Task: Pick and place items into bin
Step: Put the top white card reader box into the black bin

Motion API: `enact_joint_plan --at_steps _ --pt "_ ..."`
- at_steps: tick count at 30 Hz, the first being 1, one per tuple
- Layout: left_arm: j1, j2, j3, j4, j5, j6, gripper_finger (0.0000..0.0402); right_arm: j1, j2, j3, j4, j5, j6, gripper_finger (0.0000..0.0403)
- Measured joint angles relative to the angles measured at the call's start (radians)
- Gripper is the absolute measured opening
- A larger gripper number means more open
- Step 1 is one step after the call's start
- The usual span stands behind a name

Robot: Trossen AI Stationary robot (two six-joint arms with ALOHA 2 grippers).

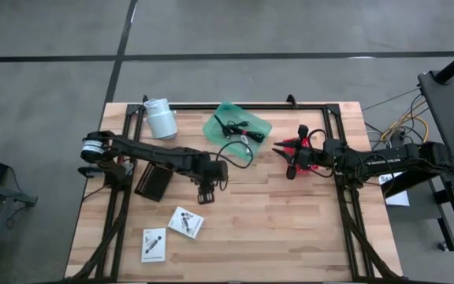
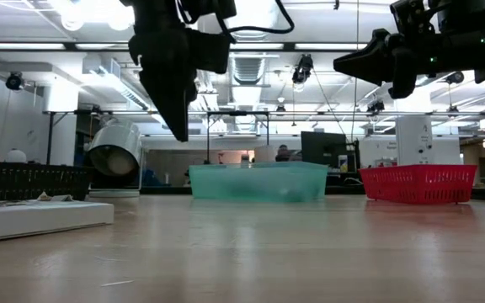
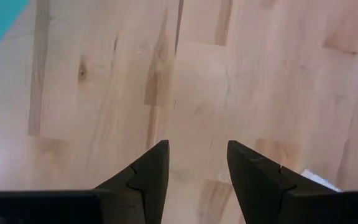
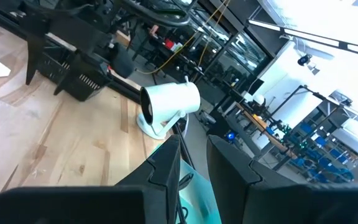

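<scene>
While the left gripper [image 1: 206, 196] hangs with a narrow empty gap over bare wood at centre frame, it risks sliding the flat white packets [image 1: 186, 222] just below, not far from the teal bin [image 1: 262, 126] at upper centre.

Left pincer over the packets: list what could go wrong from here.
1. The left pincer hangs open above bare wood, just short of the nearer white packet; a straight descent may miss it.
2. The packets lie flat, so the fingertips may slide over them.
3. A black cable trails over the bin rim toward the left arm; carrying across could snag it.
</scene>
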Motion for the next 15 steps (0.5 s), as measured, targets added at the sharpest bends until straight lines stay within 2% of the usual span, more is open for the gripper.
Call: enact_joint_plan --at_steps 8,15 --pt "-0.004 0.009 -0.004 0.002 -0.001 -0.174 0.0147 0.0 0.0 0.0 -0.001 0.0 0.003 0.0068" --pt "-0.028 0.01 -0.014 -0.006 0.0 -0.41 0.0147 0.0 0.0 0.0 -0.002 0.0 0.037 0.0068"
